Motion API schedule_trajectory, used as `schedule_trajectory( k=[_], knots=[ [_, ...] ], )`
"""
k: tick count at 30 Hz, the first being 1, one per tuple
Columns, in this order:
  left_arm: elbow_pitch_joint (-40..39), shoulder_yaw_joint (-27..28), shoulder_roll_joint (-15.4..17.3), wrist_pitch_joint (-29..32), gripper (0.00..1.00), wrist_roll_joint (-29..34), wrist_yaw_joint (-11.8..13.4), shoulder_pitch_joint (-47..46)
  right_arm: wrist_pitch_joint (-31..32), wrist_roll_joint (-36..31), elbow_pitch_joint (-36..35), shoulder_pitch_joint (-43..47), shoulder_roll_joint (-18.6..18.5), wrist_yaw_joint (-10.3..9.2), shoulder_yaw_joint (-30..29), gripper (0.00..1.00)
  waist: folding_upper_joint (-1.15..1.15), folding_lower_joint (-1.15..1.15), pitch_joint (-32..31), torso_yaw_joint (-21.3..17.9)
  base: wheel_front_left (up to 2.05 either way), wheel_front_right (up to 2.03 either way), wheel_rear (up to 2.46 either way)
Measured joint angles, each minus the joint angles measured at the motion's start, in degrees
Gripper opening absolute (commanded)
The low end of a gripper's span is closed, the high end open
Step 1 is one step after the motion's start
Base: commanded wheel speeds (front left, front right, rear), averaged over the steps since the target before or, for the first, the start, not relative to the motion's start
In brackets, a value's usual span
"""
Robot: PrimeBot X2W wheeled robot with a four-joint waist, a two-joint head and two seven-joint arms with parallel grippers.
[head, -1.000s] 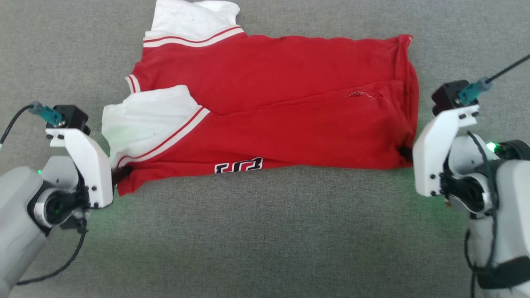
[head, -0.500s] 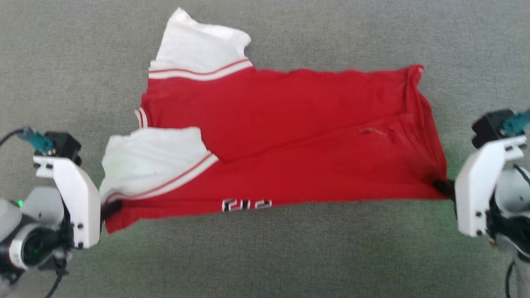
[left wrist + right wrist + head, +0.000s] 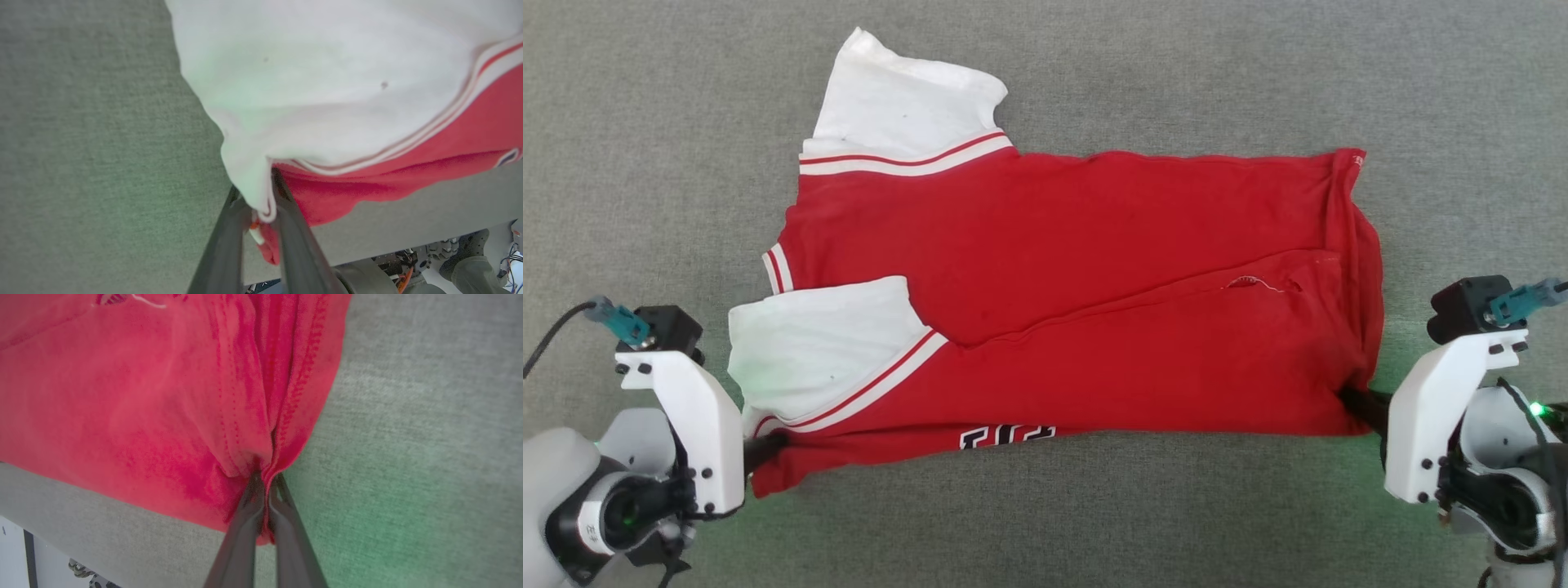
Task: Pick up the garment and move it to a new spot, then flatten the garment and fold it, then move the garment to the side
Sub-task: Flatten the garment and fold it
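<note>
Folding step, I judge; left gripper [image 3: 765, 447] at 8 o'clock and right gripper [image 3: 1356, 402] at 4 o'clock each pinch a near corner of the garment [image 3: 1094, 269]; next, lay the edge flat and release.

A garment [image 3: 1094, 310] lies spread across the middle of a surface [image 3: 1045, 523], its length running from 9 to 3 o'clock. One sleeve [image 3: 898, 106] sticks out toward 11 o'clock. The other sleeve [image 3: 809, 343] lies on top of the body at 8 o'clock. The left gripper [image 3: 765, 447] meets the garment's corner at 8 o'clock and the right gripper [image 3: 1356, 402] its corner at 4 o'clock, each with cloth between its fingers.
</note>
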Motion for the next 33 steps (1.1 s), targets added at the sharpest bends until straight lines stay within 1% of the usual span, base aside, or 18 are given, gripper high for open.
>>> schedule_trajectory(
  k=[3,7,9,12,14,16,20,22,24,25,26,27,32,33],
  knots=[
    [0.13,0.25,0.53,0.59,1.00,0.12,0.01,-0.63,-3.15,-0.88,1.14,-0.44,0.12,0.04,0.43,1.00,0.00,0.00,-0.34,-0.39,0.00,0.00,0.00],
    [-1.98,1.18,3.38,0.78,1.00,1.00,0.62,-2.11,-6.26,-1.05,0.11,-0.48,0.26,0.05,0.26,1.00,0.00,0.00,-0.84,-0.94,0.00,0.00,0.00],
    [-3.68,2.15,5.15,1.10,1.00,1.11,1.05,-3.20,-8.01,-1.24,-1.55,-0.38,0.55,-0.01,-0.20,1.00,0.00,0.00,-0.97,-1.36,0.00,0.00,0.00],
    [-6.23,3.11,7.88,2.07,1.00,1.87,1.79,-4.90,-12.01,-1.88,-4.63,-0.48,1.97,0.00,-1.60,1.00,0.00,0.00,-0.92,-2.18,0.00,0.00,0.00],
    [-7.28,3.67,9.49,2.88,1.00,2.88,1.83,-6.60,-14.56,-2.18,-6.32,-0.56,2.53,0.00,-1.30,1.00,0.00,0.00,-0.77,-2.87,0.00,0.00,0.00],
    [-7.46,4.66,10.14,3.13,1.00,4.03,1.72,-8.60,-18.30,-2.80,-7.77,-1.28,3.47,0.00,-1.25,1.00,0.00,0.00,-0.55,-3.70,0.00,0.00,0.00],
    [-4.83,6.55,10.18,3.34,1.00,5.94,-0.35,-13.35,-27.55,-4.43,-9.51,-3.98,4.34,0.00,-0.37,1.00,0.00,0.00,0.19,-5.65,0.00,0.00,0.00],
    [-2.33,7.08,9.93,3.02,1.00,7.92,-2.26,-15.73,-32.25,-5.47,-9.61,-5.16,4.66,-0.01,-0.03,1.00,0.00,0.00,0.66,-6.86,0.00,0.00,0.00],
    [0.68,7.54,8.88,2.68,1.00,9.20,-4.42,-18.22,-36.45,-5.97,-9.39,-6.21,4.70,-0.01,0.59,1.00,0.00,0.00,1.22,-8.08,0.00,0.00,0.00],
    [2.27,7.81,8.05,2.23,1.00,9.85,-5.65,-19.50,-38.41,-5.57,-8.96,-6.61,4.72,-0.01,1.04,1.00,0.00,0.00,1.52,-8.69,0.00,0.00,0.00],
    [4.17,8.18,7.10,1.80,1.00,10.01,-6.36,-20.74,-40.32,-5.61,-8.64,-6.91,4.76,-0.01,1.78,1.00,0.00,0.00,1.82,-9.28,0.00,0.00,0.00],
    [6.10,8.18,6.36,1.72,1.00,11.07,-7.72,-22.03,-42.10,-5.64,-8.18,-7.34,4.83,0.00,2.23,1.00,0.00,0.00,2.16,-9.89,0.00,0.00,0.00],
    [15.60,7.90,2.49,0.96,1.00,14.54,-12.68,-27.44,-49.22,-6.09,-6.20,-9.50,4.86,-0.01,5.15,1.00,0.00,0.00,3.92,-12.71,0.00,0.00,0.00],
    [17.61,7.88,1.59,0.91,1.00,14.91,-13.25,-28.48,-50.29,-6.09,-5.76,-9.89,4.92,0.00,5.38,1.00,0.00,0.00,4.31,-13.23,0.00,0.00,0.00]
  ],
)
